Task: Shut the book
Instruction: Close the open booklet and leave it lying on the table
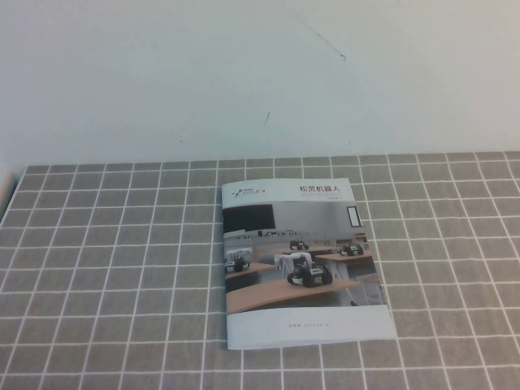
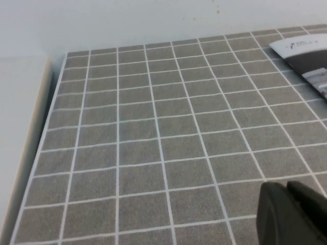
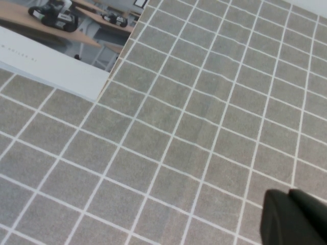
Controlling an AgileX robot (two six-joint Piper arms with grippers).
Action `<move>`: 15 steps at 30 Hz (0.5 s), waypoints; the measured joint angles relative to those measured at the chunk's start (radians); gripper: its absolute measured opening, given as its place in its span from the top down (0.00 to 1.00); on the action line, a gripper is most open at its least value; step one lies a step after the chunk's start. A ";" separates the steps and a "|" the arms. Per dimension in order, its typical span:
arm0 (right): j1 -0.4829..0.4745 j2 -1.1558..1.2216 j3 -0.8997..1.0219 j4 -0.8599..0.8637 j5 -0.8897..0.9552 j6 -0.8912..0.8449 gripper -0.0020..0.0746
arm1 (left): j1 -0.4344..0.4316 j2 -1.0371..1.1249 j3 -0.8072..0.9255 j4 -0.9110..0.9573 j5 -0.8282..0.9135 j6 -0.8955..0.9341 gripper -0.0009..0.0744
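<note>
1 book (image 1: 305, 264) lay flat and shut on the surface (image 1: 106, 268), front cover up, sitting slightly askew to the grid beneath it. The cover carried a white band with a small logo and red characters at the far end. A photo of small robots on wooden desks filled the middle, and a plain white band closed the near end. The surface under the book was grey, ruled into squares by thin white lines, and it reached out past the book on all 4 sides. Beyond the book's far edge rose a bare white wall (image 1: 244, 73) with a few small dark marks on it. Well to the left of the book, a pale strip (image 2: 20, 143) ran along the edge of the grey squares.

The left tool (image 2: 291, 209) appeared only as a dark shape at the edge of its own wrist view. It hung above the grey squares to the left of the book and well apart from the book's logo corner. Whether it was released or clenched could not be told.

The right tool (image 3: 294, 217) appeared the same way in its own wrist view, a dark shape above the grey squares to the right of the book, apart from the book's near white band. Its state could not be told either. Neither tool touched the book.
</note>
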 joint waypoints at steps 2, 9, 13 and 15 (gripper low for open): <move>0.000 0.000 0.000 0.000 0.000 0.000 0.98 | 0.000 0.000 0.000 0.006 0.002 -0.029 0.99; 0.000 0.000 0.000 0.000 0.000 -0.002 0.98 | -0.011 -0.002 0.000 0.013 0.004 -0.069 0.99; 0.000 0.000 0.000 0.000 0.000 -0.002 0.98 | -0.011 -0.002 0.000 0.013 0.004 -0.092 0.99; 0.000 0.000 0.000 0.000 0.000 -0.002 0.98 | -0.011 -0.002 0.000 0.020 0.006 -0.126 0.99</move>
